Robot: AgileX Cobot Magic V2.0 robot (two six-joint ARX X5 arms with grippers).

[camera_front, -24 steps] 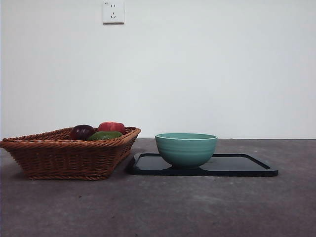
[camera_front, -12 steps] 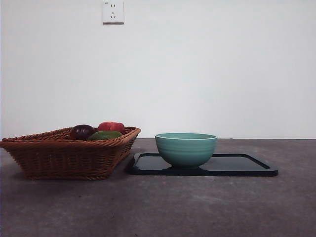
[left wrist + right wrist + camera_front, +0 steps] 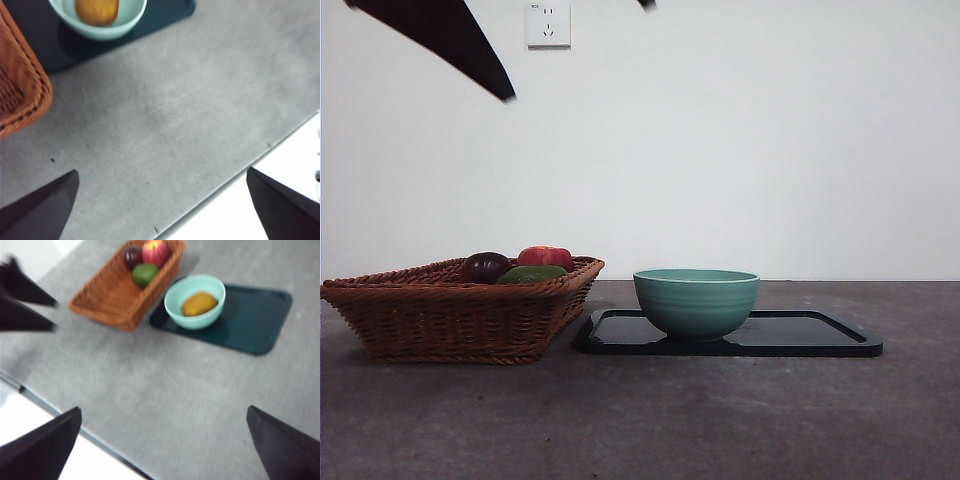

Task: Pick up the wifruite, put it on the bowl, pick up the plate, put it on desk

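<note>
The orange-brown wifruite (image 3: 199,304) lies inside the mint-green bowl (image 3: 192,320); it also shows in the left wrist view (image 3: 97,11). In the front view the bowl (image 3: 696,300) hides the fruit. The bowl stands on a dark rectangular plate (image 3: 800,335) on the grey desk (image 3: 640,420). My left gripper (image 3: 160,210) is open and empty, high above the desk's near edge. My right gripper (image 3: 160,450) is open and empty, high above the desk. A black arm tip (image 3: 450,40) shows at the top left of the front view; I cannot tell whose.
A brown wicker basket (image 3: 460,315) stands to the left of the plate, close to it, holding a dark purple fruit (image 3: 486,267), a red apple (image 3: 546,257) and a green fruit (image 3: 532,274). The desk's edge (image 3: 240,175) runs under both grippers.
A black arm tip has come into the front view at the top left, and a small one at the top edge. Bowl, plate and basket have not moved.
</note>
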